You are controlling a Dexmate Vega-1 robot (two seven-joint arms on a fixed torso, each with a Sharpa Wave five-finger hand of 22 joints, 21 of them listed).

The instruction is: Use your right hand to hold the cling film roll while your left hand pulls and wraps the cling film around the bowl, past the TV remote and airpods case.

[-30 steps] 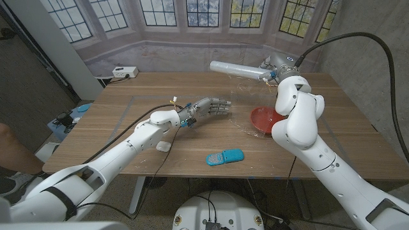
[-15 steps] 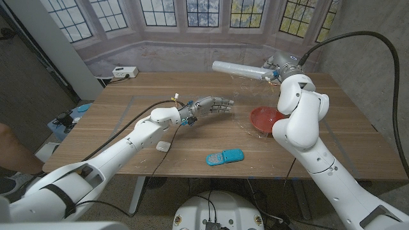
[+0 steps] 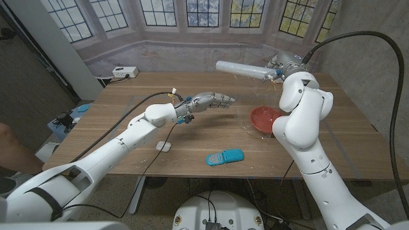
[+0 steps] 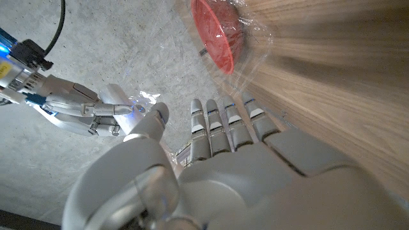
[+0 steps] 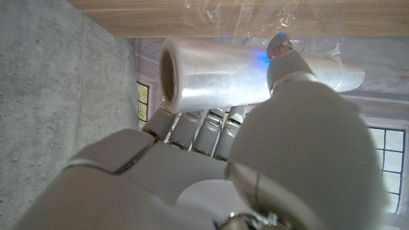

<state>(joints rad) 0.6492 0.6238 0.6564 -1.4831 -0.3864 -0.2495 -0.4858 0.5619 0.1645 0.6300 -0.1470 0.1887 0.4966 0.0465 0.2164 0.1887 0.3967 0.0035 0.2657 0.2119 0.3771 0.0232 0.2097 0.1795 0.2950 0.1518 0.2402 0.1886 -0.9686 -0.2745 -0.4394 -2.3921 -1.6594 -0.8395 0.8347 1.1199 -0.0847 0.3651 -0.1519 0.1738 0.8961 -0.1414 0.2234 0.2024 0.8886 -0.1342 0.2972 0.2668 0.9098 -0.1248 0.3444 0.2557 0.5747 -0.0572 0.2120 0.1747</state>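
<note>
The counter (image 3: pixel 128 137) is brown wood with visible grain and a matt finish. The cling film roll (image 3: pixel 241 69) is clear, shiny plastic wound smooth, and loose film (image 4: pixel 255 48) crinkles and glints around the glossy red bowl (image 3: pixel 264 117). Each robot hand (image 3: pixel 211 101) (image 5: pixel 211 147) has smooth pale grey casing with a soft sheen. The remote (image 3: pixel 224 156) looks like bright blue plastic.

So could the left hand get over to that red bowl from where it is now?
Probably yes. The left hand hovers above the table, fingers extended toward the red bowl, with only bare wood and loose cling film between them.
</note>
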